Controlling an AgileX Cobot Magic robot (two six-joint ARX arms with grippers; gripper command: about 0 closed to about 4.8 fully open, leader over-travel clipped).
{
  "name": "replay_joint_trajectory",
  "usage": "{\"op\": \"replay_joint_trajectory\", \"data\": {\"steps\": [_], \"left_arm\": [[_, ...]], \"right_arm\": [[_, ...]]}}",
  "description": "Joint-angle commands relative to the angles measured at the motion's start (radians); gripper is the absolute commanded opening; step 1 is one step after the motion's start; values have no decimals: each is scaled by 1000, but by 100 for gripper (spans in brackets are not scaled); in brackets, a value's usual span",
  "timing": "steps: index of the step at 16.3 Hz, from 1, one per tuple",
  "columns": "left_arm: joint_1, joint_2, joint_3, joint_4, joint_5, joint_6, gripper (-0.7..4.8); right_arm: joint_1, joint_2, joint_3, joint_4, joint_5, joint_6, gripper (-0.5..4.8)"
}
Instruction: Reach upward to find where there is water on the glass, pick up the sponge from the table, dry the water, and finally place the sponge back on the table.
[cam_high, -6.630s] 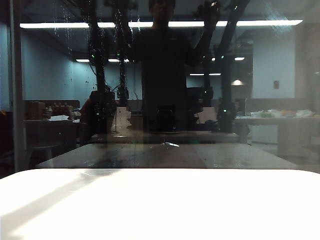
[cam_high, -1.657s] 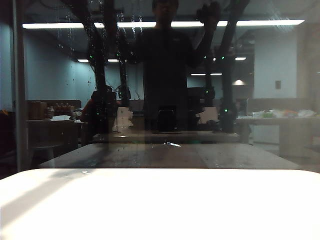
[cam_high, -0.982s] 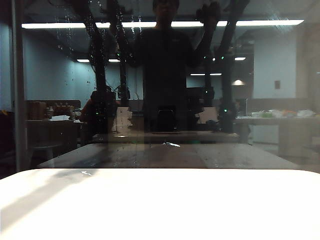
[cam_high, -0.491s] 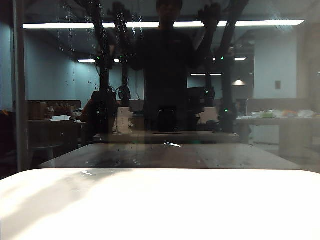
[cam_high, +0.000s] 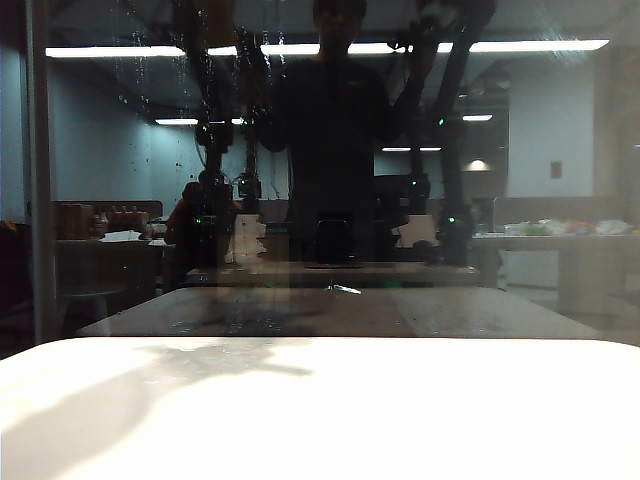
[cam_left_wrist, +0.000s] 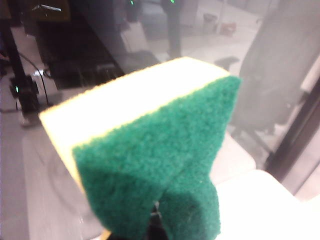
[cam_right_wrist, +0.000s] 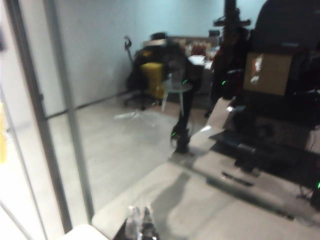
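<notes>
My left jaws (cam_left_wrist: 155, 222) stay clamped on the sponge (cam_left_wrist: 150, 150), raised before the glass (cam_high: 560, 150). My right jaws (cam_right_wrist: 140, 220) are together, empty. Drying comes next: press foam onto the water (cam_high: 130, 60) streaks.

The white surface (cam_high: 420, 410) under my arms runs wide with rounded far corners up to the glass (cam_high: 560, 150), bearing only a soft grey shadow (cam_high: 150, 390) across its left part.
</notes>
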Motion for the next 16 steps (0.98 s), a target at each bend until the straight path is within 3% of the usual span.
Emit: {"op": "replay_joint_trajectory", "data": {"steps": [1,4,7,9,16], "left_arm": [[-21,-82,-103,-1,-16,10,-5],[-21,-182,-218,-7,-45,11,-6],[-21,-335,-402,-8,-44,9,-6],[-26,-459,-554,-7,-39,-13,-5],[-27,-546,-883,10,102,-100,-5]], "right_arm": [[58,-115,-137,-53,103,-95,-6],[87,-202,-269,-61,124,-101,-6],[90,-305,-442,-75,218,-101,-6],[91,-387,-595,-75,220,-101,-6],[91,-577,-930,-75,219,-101,-6]]}}
